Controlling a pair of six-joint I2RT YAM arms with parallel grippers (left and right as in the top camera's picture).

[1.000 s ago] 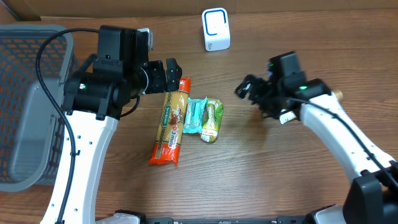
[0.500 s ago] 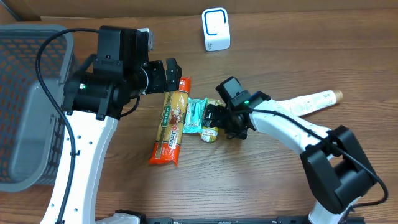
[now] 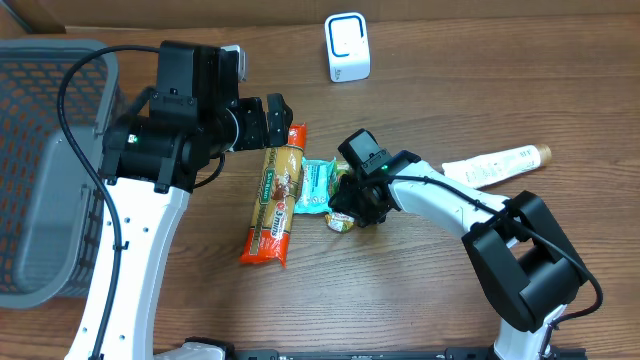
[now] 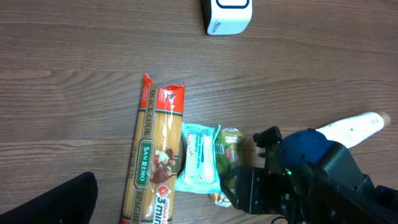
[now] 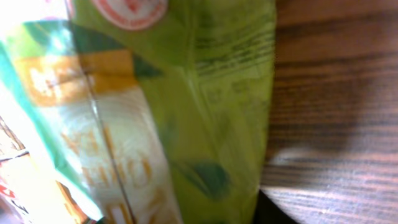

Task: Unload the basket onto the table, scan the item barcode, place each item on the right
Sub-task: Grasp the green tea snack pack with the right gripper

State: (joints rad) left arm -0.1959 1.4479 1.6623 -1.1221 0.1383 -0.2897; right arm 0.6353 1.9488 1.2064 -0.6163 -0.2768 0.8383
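Right claw (image 3: 350, 208) sits on the green packet (image 3: 342, 183) at table centre, with the teal packet (image 3: 315, 186) touching at its 9 o'clock. Jaws hidden; grip cannot be told. Probably a pickup, bound for the white scanner (image 3: 347, 47) at 12 o'clock. Left claw (image 3: 272, 112) wide, empty, waiting. Mesh basket (image 3: 30, 100) at 9 o'clock: no item visible inside.

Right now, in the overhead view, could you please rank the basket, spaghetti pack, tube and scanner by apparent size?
Largest first: basket, spaghetti pack, then tube and scanner, too alike in area to rank.
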